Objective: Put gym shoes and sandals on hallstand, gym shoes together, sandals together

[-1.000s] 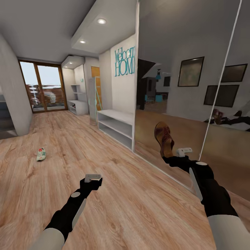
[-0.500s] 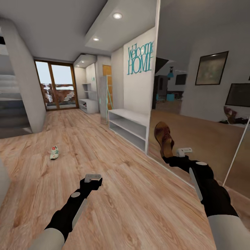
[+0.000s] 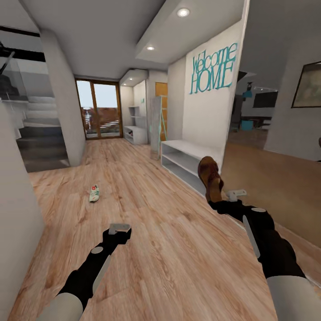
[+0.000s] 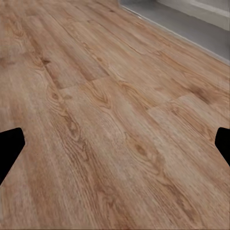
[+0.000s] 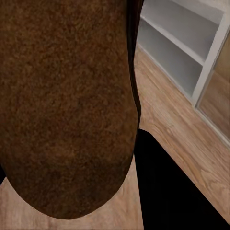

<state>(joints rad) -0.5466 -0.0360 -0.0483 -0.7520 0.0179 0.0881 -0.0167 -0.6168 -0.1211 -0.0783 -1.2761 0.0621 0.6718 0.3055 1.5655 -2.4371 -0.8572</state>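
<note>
The right pincer (image 3: 221, 201) is clamped on 1 sandal (image 3: 210, 178), holding it upright by the heel end with the toe pointing up, well above the corridor floor (image 3: 156, 232). The left pincer (image 3: 119, 229) hangs empty over bare planks, and its fingers (image 4: 10, 149) stand wide apart at the edges of the left wrist view. The shoe rack (image 3: 189, 158) sits ahead on the right against the wall under the teal letters (image 3: 213, 69), near the held sandal but not yet under it. 1 gym shoe (image 3: 94, 193) lies alone on the floor to the left, well apart from the rack. The main risk, as I judge it, is the sandal slipping or swinging in the grip, since only 1 end is pinched and most of it sticks up unsupported; a quick turn of the base could shake it loose. It could also clip the rack's edge or the mirror panel beside it if brought in tall. The sandal's sole looks grainy and cork-like, rounded at the toe, with dark reddish-brown leather above. The rack is smooth, white and boxy, with a flat top and low, long openings. The floor is wood-grain plank with a light sheen.
</note>
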